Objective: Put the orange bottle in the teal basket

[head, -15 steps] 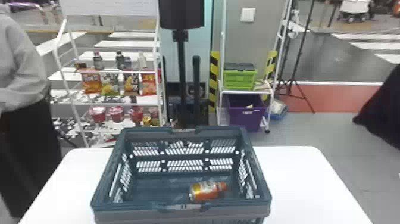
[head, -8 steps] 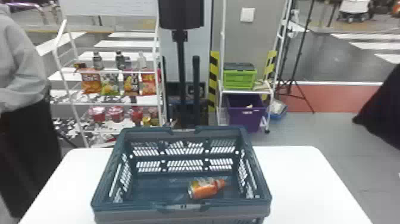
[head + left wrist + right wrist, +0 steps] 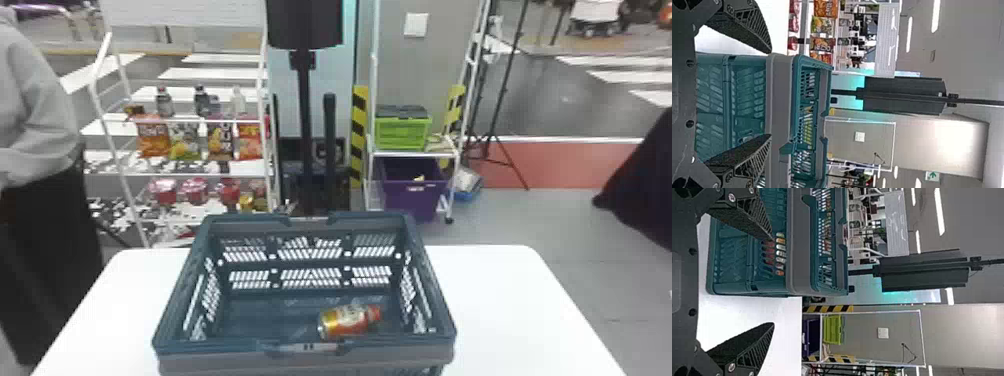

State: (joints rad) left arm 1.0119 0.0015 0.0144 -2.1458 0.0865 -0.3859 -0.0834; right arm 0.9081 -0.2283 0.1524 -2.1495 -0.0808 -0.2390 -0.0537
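The orange bottle [image 3: 349,321] lies on its side on the floor of the teal basket [image 3: 306,354], right of centre and close to the front wall. Through the slots of the basket [image 3: 799,246], parts of the orange bottle [image 3: 780,253] show in the right wrist view. My left gripper [image 3: 770,94] is open in its wrist view, the basket [image 3: 779,105] beyond its spread fingers. My right gripper [image 3: 773,282] stands open by the basket's side wall, nothing between its fingers.
The basket stands on a white table [image 3: 505,300], bare to its left and right. Behind are a snack shelf [image 3: 185,175], a black stand [image 3: 303,125] and a rack with a green crate [image 3: 402,131] and a purple bin [image 3: 414,192]. A person is at the left edge.
The bottle has rolled slightly on the basket floor, its label showing differently and its cap end shifting a little. The basket has stayed in place.
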